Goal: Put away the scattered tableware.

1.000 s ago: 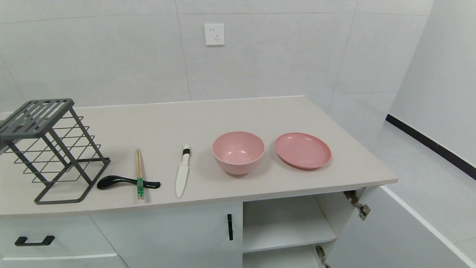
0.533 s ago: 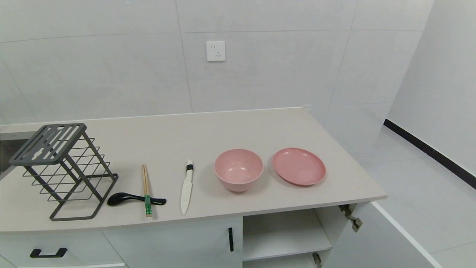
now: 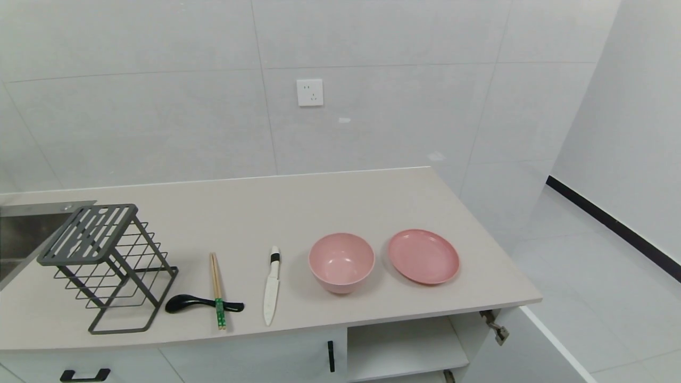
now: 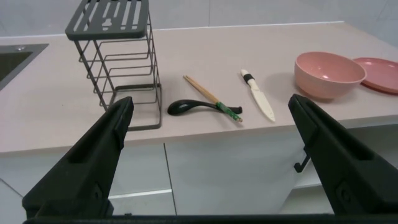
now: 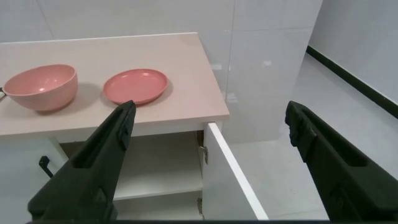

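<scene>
Along the front of the counter (image 3: 298, 205) lie a black spoon (image 3: 197, 304), wooden chopsticks (image 3: 217, 290) crossing its handle, and a white knife (image 3: 272, 284). To their right stand a pink bowl (image 3: 341, 261) and a pink plate (image 3: 423, 256). A dark wire rack (image 3: 106, 260) stands at the left. My left gripper (image 4: 210, 109) hangs open before the counter's front edge, facing the rack (image 4: 118, 62), spoon (image 4: 193, 106) and knife (image 4: 258, 102). My right gripper (image 5: 209, 109) is open too, off the counter's right corner, with the bowl (image 5: 40, 86) and plate (image 5: 135, 85) beyond it.
Below the bowl and plate a cabinet door (image 3: 537, 340) stands open, baring a white shelf (image 3: 404, 348); the door (image 5: 233, 174) juts out toward my right gripper. A sink (image 3: 21, 234) is set in the counter's far left. A closed door with a black handle (image 3: 330, 355) sits beside the opening.
The head camera has pulled back and tilted up, so the whole scene sits lower and smaller. The tableware itself has not moved.
</scene>
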